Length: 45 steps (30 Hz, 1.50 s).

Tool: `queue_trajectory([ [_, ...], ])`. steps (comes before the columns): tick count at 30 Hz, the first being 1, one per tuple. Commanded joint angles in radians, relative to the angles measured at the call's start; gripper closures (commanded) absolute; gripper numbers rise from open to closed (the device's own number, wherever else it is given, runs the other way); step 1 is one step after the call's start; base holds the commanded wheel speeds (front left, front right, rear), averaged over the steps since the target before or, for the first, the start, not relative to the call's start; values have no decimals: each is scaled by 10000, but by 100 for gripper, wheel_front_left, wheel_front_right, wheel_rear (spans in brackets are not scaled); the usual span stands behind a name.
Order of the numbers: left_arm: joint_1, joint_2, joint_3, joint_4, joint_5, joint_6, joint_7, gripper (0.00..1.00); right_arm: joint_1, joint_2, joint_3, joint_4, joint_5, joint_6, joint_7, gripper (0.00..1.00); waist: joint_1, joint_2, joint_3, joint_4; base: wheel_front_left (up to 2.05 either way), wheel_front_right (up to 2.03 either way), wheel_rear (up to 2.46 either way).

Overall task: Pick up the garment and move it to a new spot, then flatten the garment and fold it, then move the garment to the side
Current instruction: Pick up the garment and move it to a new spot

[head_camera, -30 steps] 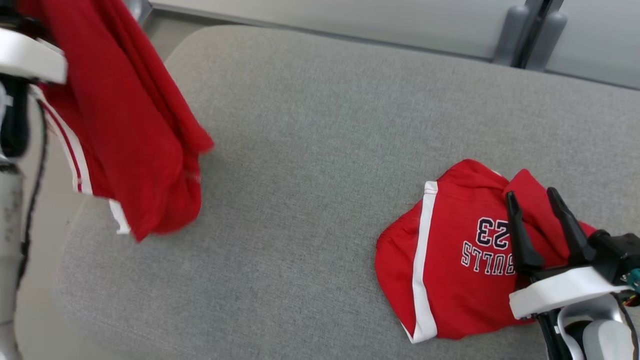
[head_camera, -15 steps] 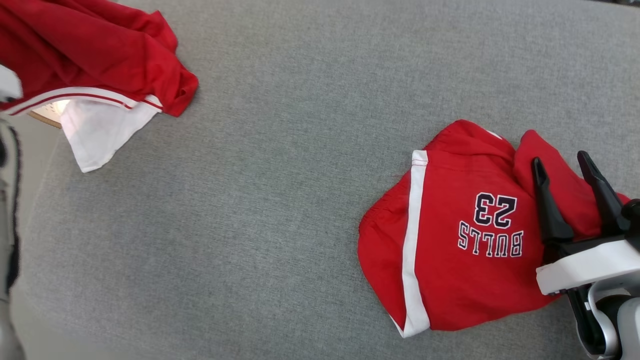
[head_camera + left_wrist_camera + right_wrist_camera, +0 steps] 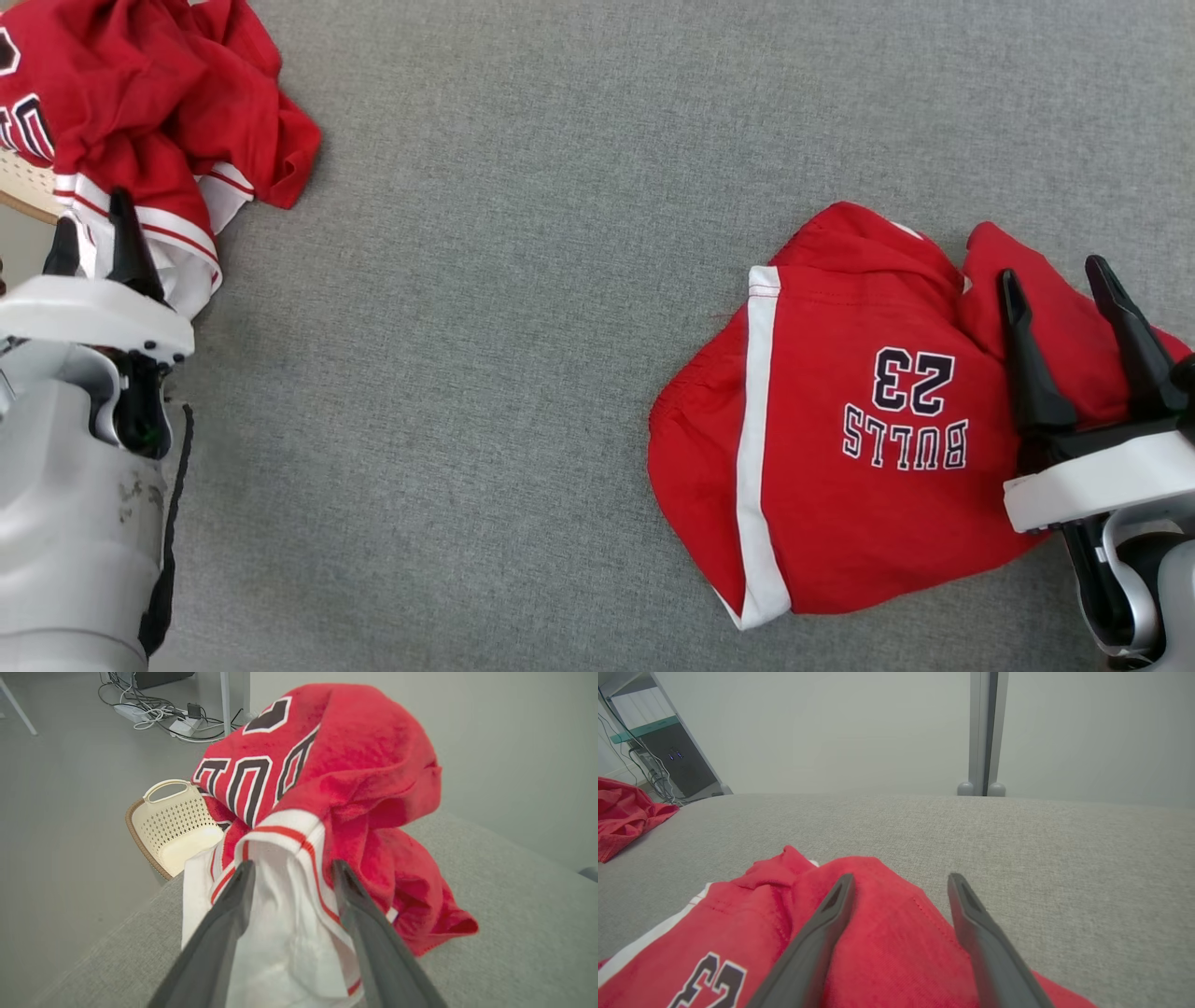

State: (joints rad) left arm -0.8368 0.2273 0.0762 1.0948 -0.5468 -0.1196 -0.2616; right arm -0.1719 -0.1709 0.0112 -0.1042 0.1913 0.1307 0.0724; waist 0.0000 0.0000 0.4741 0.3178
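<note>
**Garment down at the left edge, flattening next**

Nearest me, my left claw stood spread, with the garment's white band lying loose between the fingers and not pinched. My right claw was spread too. It hung over the right-hand part of a folded red piece printed with a team name and number, and gripped nothing.

Just past my left fingers the garment sat in a crumpled red heap on the left end of the grey surface, well apart from the folded piece. Part of the heap reached to the edge or over it, I could not tell which. Beyond that edge stood a cream basket, and farther off, cables on the floor.

I judged the move to a new spot as good as done and the flattening not yet begun. The next move called for closing on two separate edges, not a bunched handful. Then I would draw the cloth toward the bare middle, where there was room to spread it. The heap sat so near the edge that a careless tug might have tipped it toward the basket.
</note>
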Motion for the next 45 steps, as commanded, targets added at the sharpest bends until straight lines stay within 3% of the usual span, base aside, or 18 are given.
queue_trajectory([
  [1, 161, 33, 72, -181, 33, -30, -45, 0, -100, 16, -18, 34, -8, 1, -85, 0, 0, 0, -50, 3, 0, 0, 0],
  [7, 1885, -322, 813, -1949, 823, -60, -35, 0, 26, 182, -9, 425, 94, 1, -425, 0, 0, 0, -557, -76, 0, 0, 0],
  [14, 3933, -1150, 1636, -4663, 2148, -30, -34, 0, 261, 390, -9, 951, 178, 1, -775, 0, 0, 0, -1398, -114, 0, 0, 0],
  [24, 5664, -1693, 739, -7822, 3650, 91, -28, 0, 530, 441, 296, 1476, 148, 1, -1011, 0, 0, 0, -2466, -547, 0, 0, 0],
  [37, 7257, -1748, -668, -9000, 4074, 726, 37, 0, 978, 483, 663, 1843, 174, 1, -1258, 0, 0, 0, -3518, -2163, 0, 0, 0],
  [45, 8122, -1747, -1001, -9369, 3956, 1065, 328, 0, 1361, 352, 1000, 1878, 281, 1, -1114, 0, 0, 0, -4150, -3002, 0, 0, 0],
])
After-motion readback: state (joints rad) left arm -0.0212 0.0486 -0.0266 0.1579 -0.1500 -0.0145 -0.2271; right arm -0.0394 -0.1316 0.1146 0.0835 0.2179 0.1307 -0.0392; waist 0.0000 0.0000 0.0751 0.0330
